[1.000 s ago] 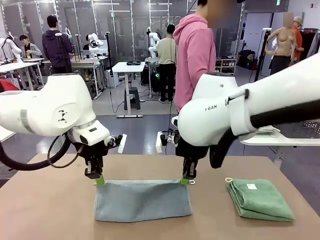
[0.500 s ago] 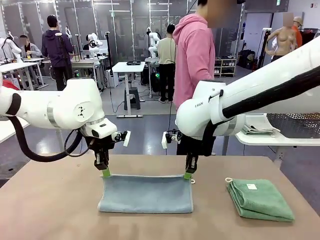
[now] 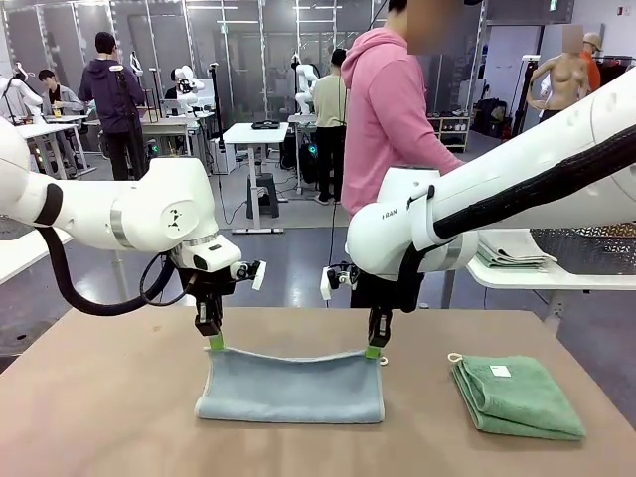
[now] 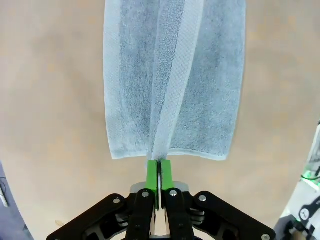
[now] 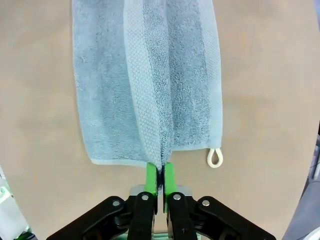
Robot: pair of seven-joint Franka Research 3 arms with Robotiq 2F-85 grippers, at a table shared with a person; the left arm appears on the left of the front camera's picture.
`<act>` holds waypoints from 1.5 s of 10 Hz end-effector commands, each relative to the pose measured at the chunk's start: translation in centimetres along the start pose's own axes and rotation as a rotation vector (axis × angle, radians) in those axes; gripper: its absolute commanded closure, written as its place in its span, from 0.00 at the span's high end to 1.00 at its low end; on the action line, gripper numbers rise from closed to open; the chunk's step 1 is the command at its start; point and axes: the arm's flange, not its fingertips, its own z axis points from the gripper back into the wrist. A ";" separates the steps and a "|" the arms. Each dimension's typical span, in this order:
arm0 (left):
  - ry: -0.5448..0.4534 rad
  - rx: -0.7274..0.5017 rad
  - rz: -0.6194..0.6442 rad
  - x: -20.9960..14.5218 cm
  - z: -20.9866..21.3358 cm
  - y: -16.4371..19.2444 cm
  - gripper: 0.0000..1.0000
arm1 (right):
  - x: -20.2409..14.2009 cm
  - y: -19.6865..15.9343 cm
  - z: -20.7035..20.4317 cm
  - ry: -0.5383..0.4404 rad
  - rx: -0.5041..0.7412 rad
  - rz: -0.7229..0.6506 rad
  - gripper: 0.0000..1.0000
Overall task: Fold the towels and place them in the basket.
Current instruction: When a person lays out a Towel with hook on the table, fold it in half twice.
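The pale blue-grey towel (image 3: 288, 388) lies folded across the middle of the table, and its far edge is lifted and sags between the two grippers. My left gripper (image 3: 215, 343) is shut on the left end of that edge, where the green pads (image 4: 152, 172) pinch the hem of the towel (image 4: 170, 75). My right gripper (image 3: 373, 350) is shut on the right end, beside the white corner loop (image 5: 215, 157) of the towel (image 5: 145, 75). The mint green towel (image 3: 517, 396) lies folded at the right. A dark mesh basket (image 3: 586, 243) stands on a side table, partly hidden behind my right arm.
A person in a pink hoodie (image 3: 383, 109) stands at the far side of the brown table (image 3: 99, 417). The white side table (image 3: 537, 276) at the right carries a stack of folded cloths (image 3: 512, 253). Bare tabletop lies left of and in front of the blue-grey towel.
Both grippers have moved toward the far side, holding the towel's edge. The left one has also shifted right. The held edge now sags between them.
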 end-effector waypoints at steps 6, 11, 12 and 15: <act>0.058 0.048 0.116 0.4 0.5 -1.5 1.00 | -1.1 -0.5 0.4 -0.032 -0.099 -0.021 1.00; 0.040 0.033 0.111 1.0 0.5 -1.6 1.00 | -0.8 -0.6 0.4 -0.033 -0.083 -0.014 0.89; 0.040 0.033 0.111 1.0 0.5 -1.6 1.00 | -0.8 -0.6 0.4 -0.033 -0.083 -0.014 0.89; 0.040 0.033 0.111 1.0 0.5 -1.6 1.00 | -0.8 -0.6 0.4 -0.033 -0.083 -0.014 0.89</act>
